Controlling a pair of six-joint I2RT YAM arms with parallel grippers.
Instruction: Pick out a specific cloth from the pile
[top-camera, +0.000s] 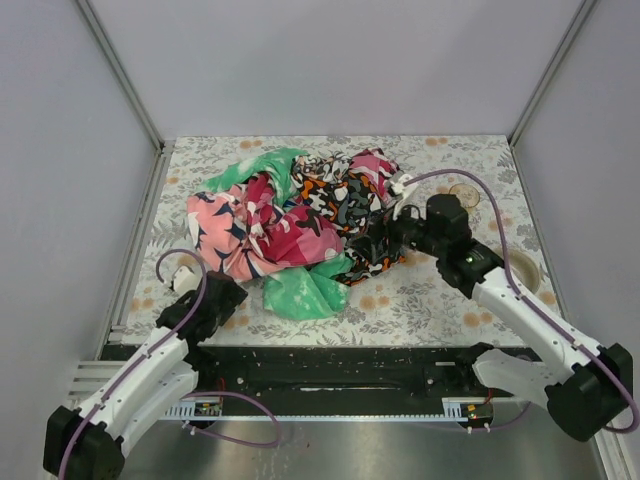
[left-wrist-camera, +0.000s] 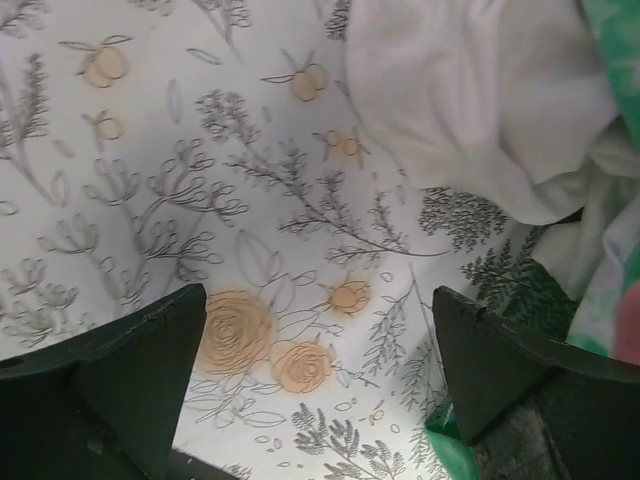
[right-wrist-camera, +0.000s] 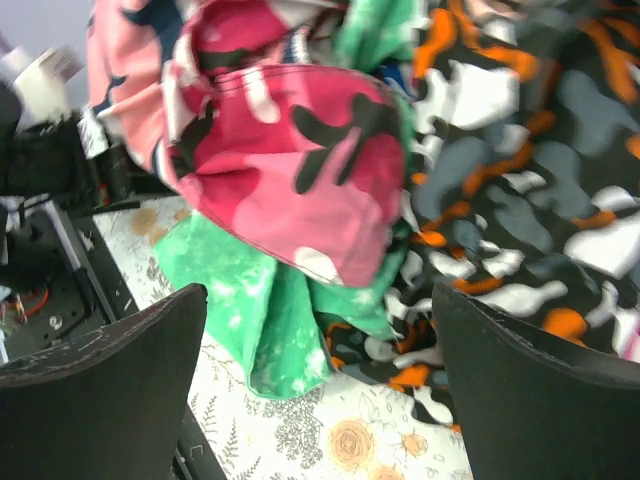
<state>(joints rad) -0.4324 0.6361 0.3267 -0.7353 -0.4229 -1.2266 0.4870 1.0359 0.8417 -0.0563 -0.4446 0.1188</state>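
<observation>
I have both arms down at the pile (top-camera: 300, 215), which sits mid-bench (top-camera: 430, 300). The left arm (top-camera: 150, 370) comes in from 7 o'clock and the right arm (top-camera: 520, 310) from 4 o'clock.

The left jaws stand fully apart and hold nothing. Only the printed bench cover lies between them. In the left wrist view the cloth (left-wrist-camera: 480, 100) I want is plain white, and it lies bunched at about 1 o'clock, just beyond the fingertips, at the pile's 7 o'clock edge. Its far side runs under a green mottled cloth (left-wrist-camera: 610, 40). From the top view I cannot pick it out with any certainty.

The right jaws are also spread wide and empty. They face a pink camouflage fold (right-wrist-camera: 300, 170), with green fabric below it and the orange, black and grey camouflage cloth (right-wrist-camera: 520, 180) at 3 o'clock.

I judge the white cloth to be light, limp and easily creased. It will drape and stretch rather than lift as one piece, and it may drag neighbouring cloths wherever they lie over it. The rounded fold nearest the left jaws looks like the best hold, since it is thick enough to pinch and free of the green piece. A slow pull towards 7 o'clock should tease it free. The right arm can pin the heap if it follows.

I can read no brand, label or writing anywhere. The fabrics and the bench cover carry prints only.
</observation>
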